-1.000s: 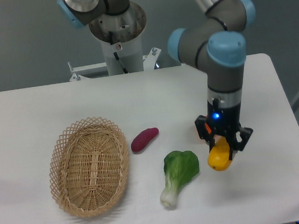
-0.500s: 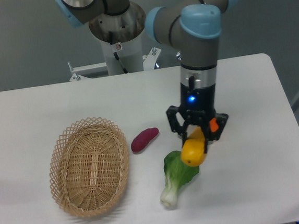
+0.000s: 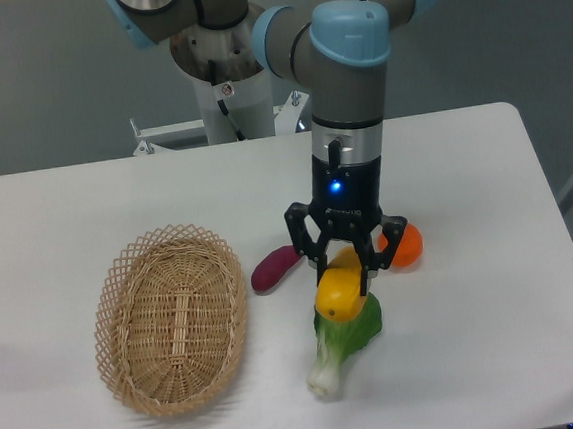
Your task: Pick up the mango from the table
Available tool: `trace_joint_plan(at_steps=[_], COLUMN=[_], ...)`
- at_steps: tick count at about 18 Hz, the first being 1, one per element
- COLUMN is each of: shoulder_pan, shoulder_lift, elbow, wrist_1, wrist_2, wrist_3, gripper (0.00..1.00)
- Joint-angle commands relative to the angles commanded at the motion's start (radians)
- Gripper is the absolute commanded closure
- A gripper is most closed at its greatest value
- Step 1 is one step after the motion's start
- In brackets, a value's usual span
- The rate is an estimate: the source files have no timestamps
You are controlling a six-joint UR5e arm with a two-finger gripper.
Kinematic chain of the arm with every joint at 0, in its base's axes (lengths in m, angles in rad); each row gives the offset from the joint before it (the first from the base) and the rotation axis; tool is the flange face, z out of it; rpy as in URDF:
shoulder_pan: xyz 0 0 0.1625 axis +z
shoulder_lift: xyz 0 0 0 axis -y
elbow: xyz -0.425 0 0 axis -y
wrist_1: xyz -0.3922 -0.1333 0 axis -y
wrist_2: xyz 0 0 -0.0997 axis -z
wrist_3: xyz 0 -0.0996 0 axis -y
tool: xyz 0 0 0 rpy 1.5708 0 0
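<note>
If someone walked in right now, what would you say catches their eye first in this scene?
Most likely the gripper in the middle of the view, shut on the yellow mango and holding it over the green bok choy. Next would be the woven basket at the left of the white table, with the round orange peeking out just right of the gripper.

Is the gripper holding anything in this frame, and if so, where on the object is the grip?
Yes. The gripper is shut on the mango, fingers clamped on its upper end; the rest hangs below, above the bok choy.
</note>
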State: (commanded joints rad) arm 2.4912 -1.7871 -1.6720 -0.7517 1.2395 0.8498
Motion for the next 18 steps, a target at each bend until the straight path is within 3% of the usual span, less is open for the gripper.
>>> trace_joint_plan(at_steps=[18], shoulder_pan=[0.008], shoulder_lift=[-0.002], elbow=[0.002], wrist_1=[0.0], wrist_2=[0.0], wrist_3=[0.011], gripper=[0.49])
